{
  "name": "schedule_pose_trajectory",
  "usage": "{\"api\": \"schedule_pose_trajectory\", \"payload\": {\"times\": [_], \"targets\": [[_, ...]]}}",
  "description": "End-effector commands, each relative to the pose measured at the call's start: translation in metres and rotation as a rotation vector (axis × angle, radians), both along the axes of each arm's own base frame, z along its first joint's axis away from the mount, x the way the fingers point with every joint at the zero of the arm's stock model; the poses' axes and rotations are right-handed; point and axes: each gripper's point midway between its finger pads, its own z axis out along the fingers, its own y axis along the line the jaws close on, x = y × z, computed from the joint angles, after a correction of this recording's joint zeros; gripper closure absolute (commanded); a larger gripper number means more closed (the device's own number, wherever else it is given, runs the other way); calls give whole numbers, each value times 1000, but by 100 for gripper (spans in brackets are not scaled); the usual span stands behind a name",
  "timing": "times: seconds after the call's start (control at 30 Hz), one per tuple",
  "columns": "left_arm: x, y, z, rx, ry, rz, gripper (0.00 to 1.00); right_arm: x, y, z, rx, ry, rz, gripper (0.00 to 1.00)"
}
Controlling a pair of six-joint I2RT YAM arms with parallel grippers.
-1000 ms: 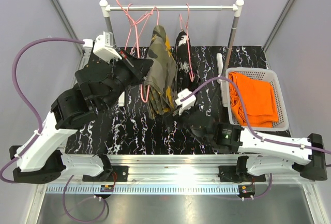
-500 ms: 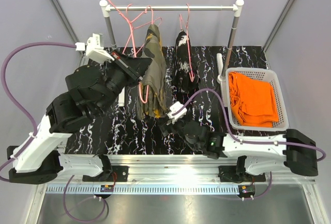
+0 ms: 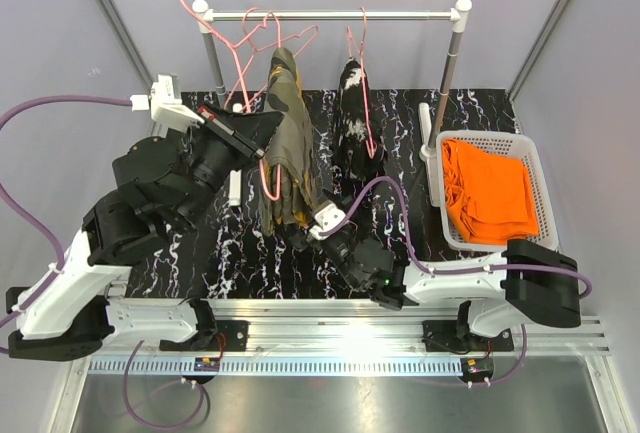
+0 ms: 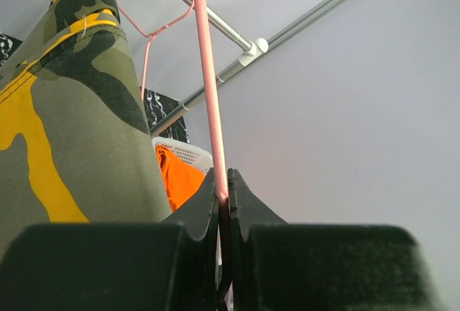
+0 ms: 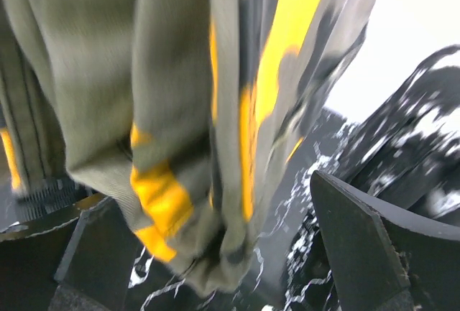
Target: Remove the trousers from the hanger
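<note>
left gripper (image 4: 223, 200): jaws pinching the thin pink wire hanger (image 4: 207, 95) | olive-brown camouflage cloth trousers (image 5: 194, 110): hanging off that hanger, long axis vertical, hem dangling right between the spread jaws of the right gripper (image 5: 223, 246) | right arm's nearer the hem, so the pull-down looks like its job imo

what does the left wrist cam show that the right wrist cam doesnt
Only the left wrist view: the pink hanger wire pinched in the shut left claw, the rail overhead, and the basket holding the orange trousers.
Only the right wrist view: the bottom hem of the camouflage trousers hanging between the fingers of the open right claw, with the black marbled table beneath.
Both: the camouflage trousers, upper part in the left view, lower end in the right.
</note>
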Motion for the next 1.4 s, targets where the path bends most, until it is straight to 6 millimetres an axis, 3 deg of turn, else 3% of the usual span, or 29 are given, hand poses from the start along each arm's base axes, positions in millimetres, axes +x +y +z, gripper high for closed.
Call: {"api": "schedule_pose_trajectory", "payload": {"times": [0.0, 0.2, 0.3, 0.57, 0.77, 0.87, 1.0, 1.07, 1.17, 1.27, 1.37], "targets": [[-6, 26, 57, -245, -86, 43, 100, 1, -7, 70, 169, -108, -48, 1], [1, 20, 38, -185, -50, 67, 100, -6, -7, 121, 242, -149, 1, 1], [4, 21, 34, -178, -43, 87, 100, -8, -9, 133, 268, -140, 13, 1], [5, 24, 46, -172, -56, 105, 100, -11, 6, 120, 218, -19, 66, 1], [4, 25, 51, -165, -60, 97, 100, -29, 21, 117, 134, 15, 209, 1], [3, 26, 52, -145, -60, 97, 100, -45, 19, 125, 112, 38, 297, 0], [2, 24, 50, -137, -57, 84, 100, -40, -9, 151, 190, 28, 227, 0], [3, 21, 48, -132, -54, 81, 100, -43, -14, 170, 204, 30, 238, 0], [4, 18, 46, -126, -51, 78, 100, -42, -10, 181, 167, 44, 235, 1], [4, 16, 44, -125, -47, 73, 100, -34, -8, 192, 138, 57, 189, 1], [3, 16, 44, -133, -46, 67, 100, -16, -8, 184, 79, 42, 70, 1]]}}
